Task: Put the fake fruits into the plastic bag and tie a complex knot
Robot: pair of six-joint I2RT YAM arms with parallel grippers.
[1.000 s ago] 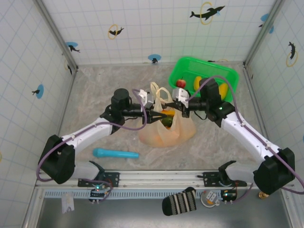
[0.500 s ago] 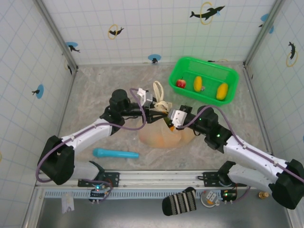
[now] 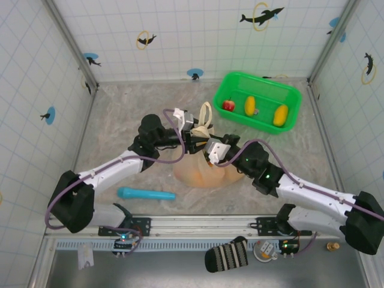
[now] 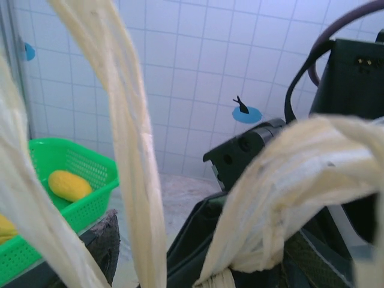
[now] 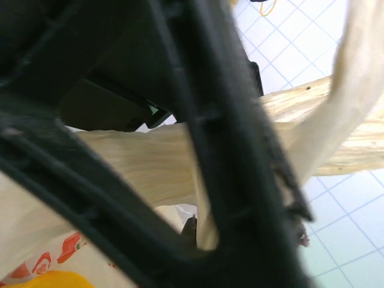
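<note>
1. One blue tube (image 3: 146, 194) lies on the worktop (image 3: 120, 114).
2. Left tool (image 3: 195, 141) at the bag handles; it is part open.
3. One plastic bag (image 3: 204, 174), mid-worktop.
4. Right tool (image 3: 208, 153) closed on a handle.
5. One green basket (image 3: 265, 111): three fake fruits (image 3: 249, 105), one red, two yellow.

Cream plastic bag (image 3: 195, 174) bulging mid-table, handles (image 4: 129, 150) twisted upward; three fake fruits (image 3: 249, 105) in green basket (image 3: 262, 82).

White tiled walls (image 3: 180, 36) surround marbled grey floor (image 3: 132, 108).
</note>
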